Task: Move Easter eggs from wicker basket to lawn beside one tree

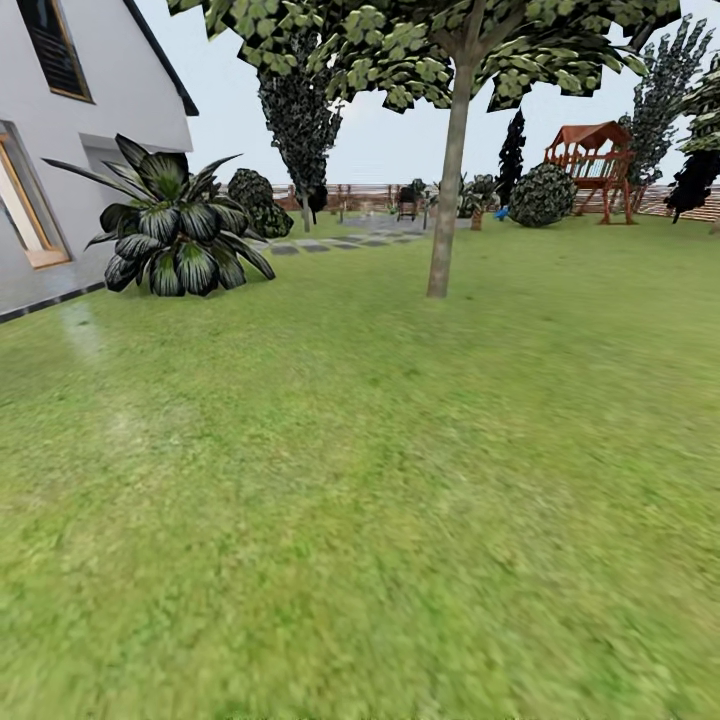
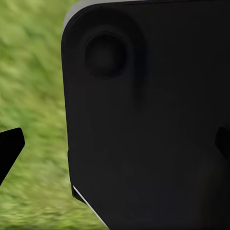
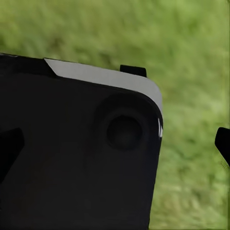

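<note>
the lawn (image 1: 380,500) stretched toward the tree (image 1: 448,180); both end effectors (image 2: 115,143) (image 3: 115,143) had fingertips spread, released, over grass.

Beyond each pair of black pointed fingertips (image 2: 10,146) (image 3: 9,146) sits a matte black body panel (image 2: 153,134) (image 3: 72,158) with rounded corners, a light grey edge strip (image 3: 105,76) and a round recessed dimple (image 2: 105,55) (image 3: 123,132) near its corner.
</note>
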